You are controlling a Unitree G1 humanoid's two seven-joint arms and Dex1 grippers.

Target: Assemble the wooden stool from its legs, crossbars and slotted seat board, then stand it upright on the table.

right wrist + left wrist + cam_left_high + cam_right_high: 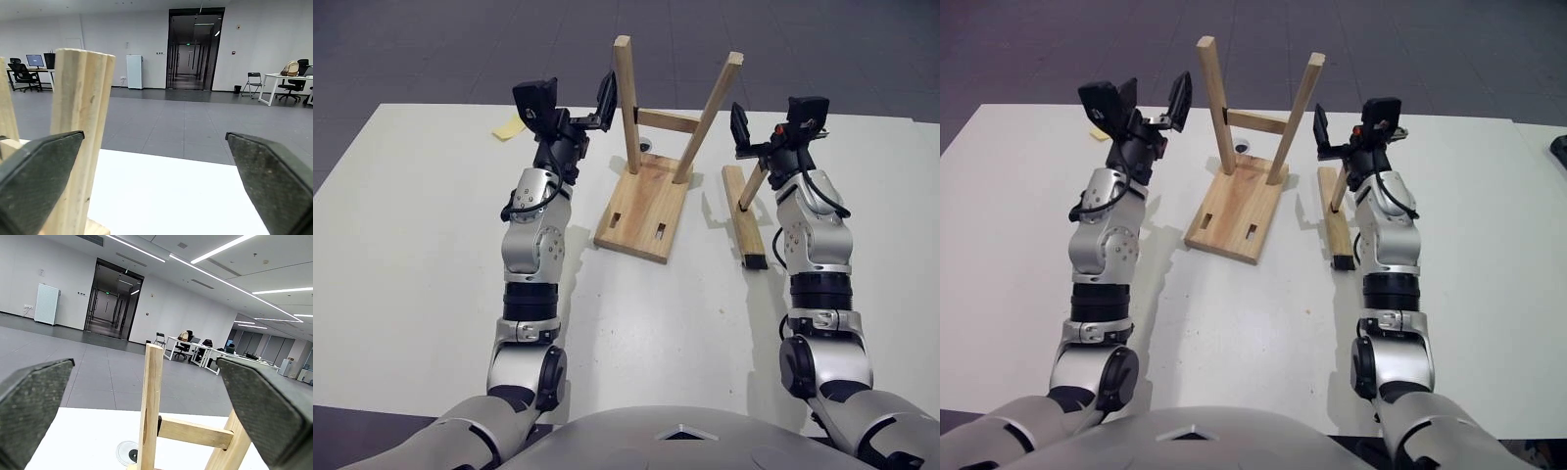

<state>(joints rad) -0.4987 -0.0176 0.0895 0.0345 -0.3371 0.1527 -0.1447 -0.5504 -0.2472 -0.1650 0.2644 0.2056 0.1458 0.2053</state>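
On the slotted seat board, two pale legs stand joined by a crossbar; left gripper and right gripper flank it, fingers spread wide.

**Even overhead light, soft shadows**

Long ceiling light strips light the room brightly and evenly. The white table takes the light as a broad pale sheet, with no hard glare. Shadows on it are faint and soft-edged, lying close beside the seat board and the loose wooden piece. The floor beyond looks dark. The doorway is dimmer than the walls around it.
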